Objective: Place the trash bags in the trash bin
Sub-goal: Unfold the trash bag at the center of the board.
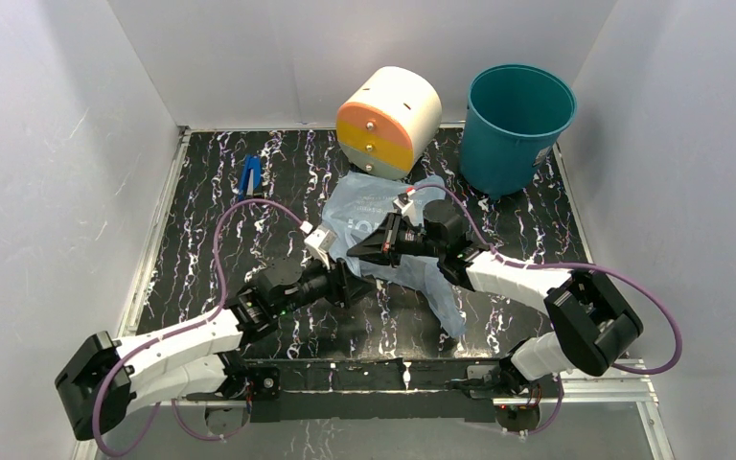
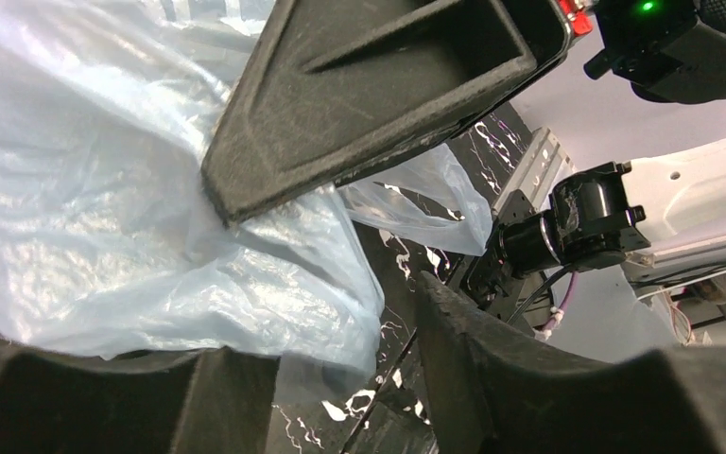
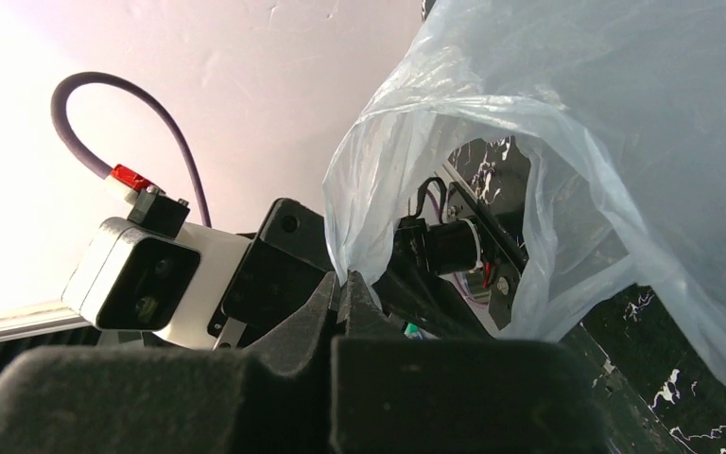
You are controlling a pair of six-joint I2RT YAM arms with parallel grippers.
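Risks dropping trash bag [image 1: 364,206], edge-pinched in clenched right fingers [image 3: 312,312], left fingers [image 2: 492,359] released, or snagging it on cream-and-orange drum [image 1: 388,120] before far-right trash bin [image 1: 516,125].

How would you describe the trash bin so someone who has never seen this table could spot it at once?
Start at the black marbled table and look to its far right corner. There stands the trash bin, an upright round bucket with an open top and tapered sides. Its teal-green colour sets it apart from the cream-and-orange drum to its left.
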